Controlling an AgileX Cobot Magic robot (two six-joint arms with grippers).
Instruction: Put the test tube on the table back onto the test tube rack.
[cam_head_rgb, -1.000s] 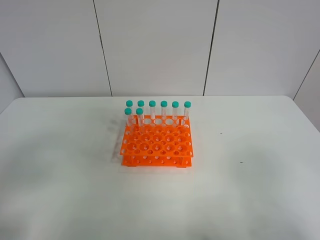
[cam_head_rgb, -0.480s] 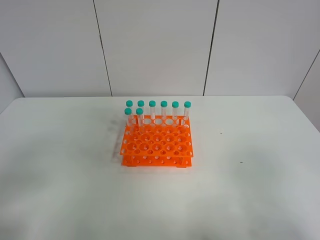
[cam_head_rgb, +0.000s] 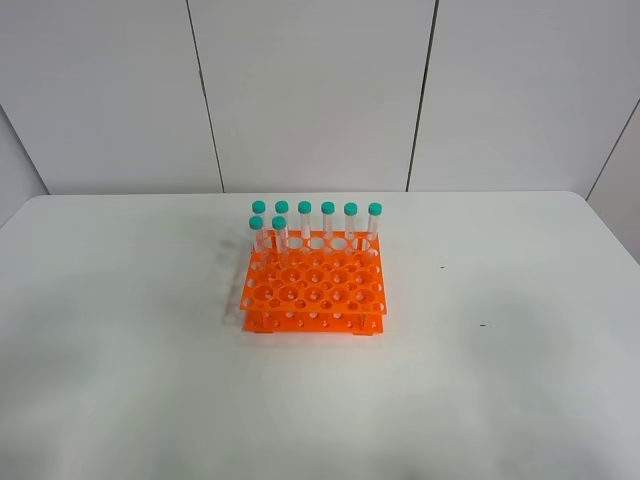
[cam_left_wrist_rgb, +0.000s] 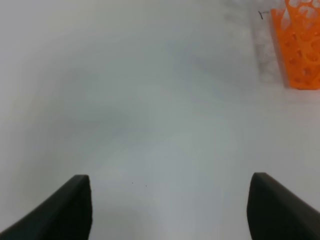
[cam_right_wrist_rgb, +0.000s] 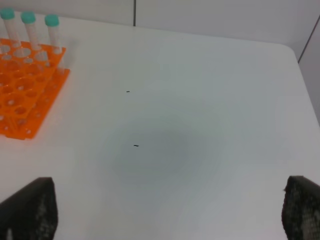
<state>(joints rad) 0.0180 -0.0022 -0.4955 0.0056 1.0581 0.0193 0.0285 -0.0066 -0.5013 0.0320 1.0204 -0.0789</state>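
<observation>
Surface (cam_head_rgb: 120, 400) lies wide and white near me. I see my left hand (cam_left_wrist_rgb: 170, 210) and right hand (cam_right_wrist_rgb: 170, 215) both spread apart over it. Farther, the test tube rack (cam_head_rgb: 315, 292) stands mid-surface, well apart from every edge, eight tubes (cam_head_rgb: 328, 222) upright along its far side.

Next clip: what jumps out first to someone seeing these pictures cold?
The bright orange test tube rack stands near the middle of the white table, the only strong colour in the exterior high view. Eight teal-capped tubes stand upright along its far side, six in the back row and two just ahead at the left. No arm shows there; both wrist views show wide-open fingers over bare tabletop.
</observation>
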